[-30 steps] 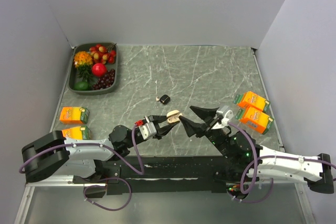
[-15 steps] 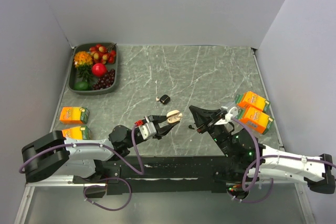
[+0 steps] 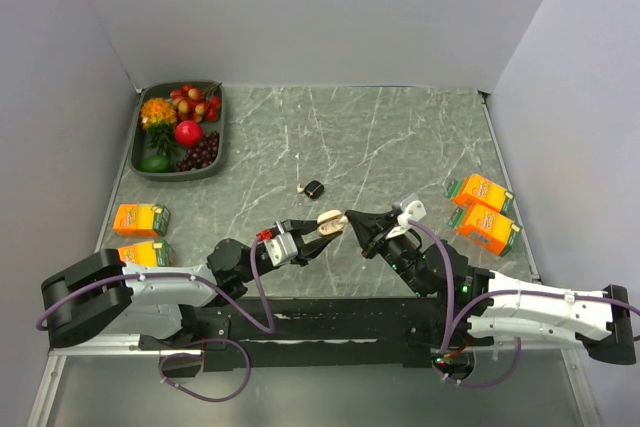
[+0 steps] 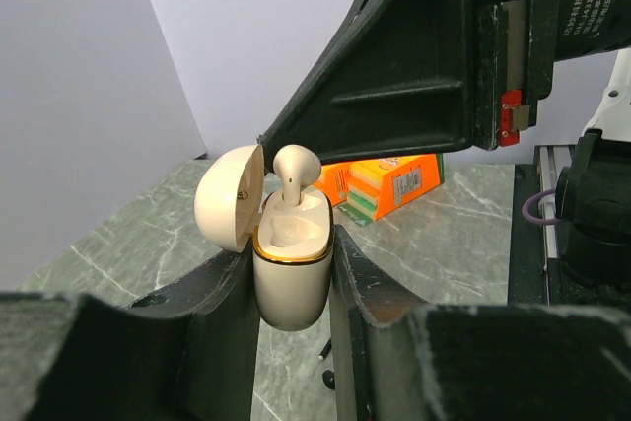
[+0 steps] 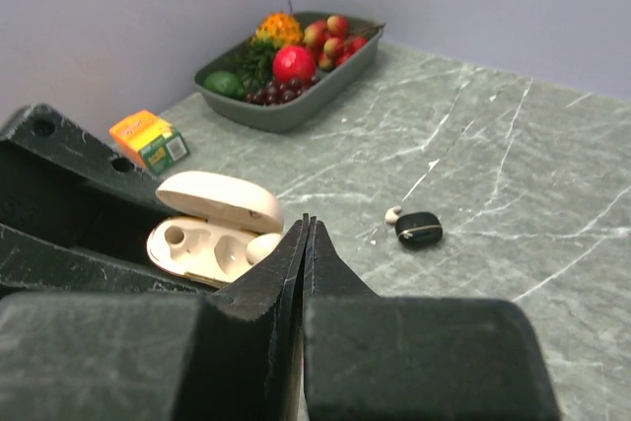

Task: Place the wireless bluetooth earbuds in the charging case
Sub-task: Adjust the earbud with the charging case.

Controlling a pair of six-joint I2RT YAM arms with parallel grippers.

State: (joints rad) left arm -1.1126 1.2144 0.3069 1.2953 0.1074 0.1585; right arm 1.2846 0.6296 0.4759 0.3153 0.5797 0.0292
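My left gripper (image 4: 289, 253) is shut on a beige charging case (image 4: 291, 268), held upright above the table with its lid (image 4: 229, 196) swung open. One beige earbud (image 4: 293, 165) stands in the far socket, its head sticking up above the rim; the near socket is hollow. My right gripper (image 5: 307, 224) is shut with nothing between its fingers, and its tip rests right beside that earbud (image 5: 261, 246). From above, the two grippers meet at the case (image 3: 328, 222). A second pale earbud (image 5: 392, 214) lies on the table next to a small black closed case (image 5: 419, 229).
A dark tray (image 3: 213, 152) of fruit stands at the back left. Two orange cartons (image 3: 140, 218) lie at the left edge and two more orange cartons (image 3: 482, 192) at the right. The black case (image 3: 314, 188) lies mid-table, beyond the grippers.
My right gripper has gone from open to shut and moved left, bringing its tip up to the held case. The left gripper and case have stayed put.
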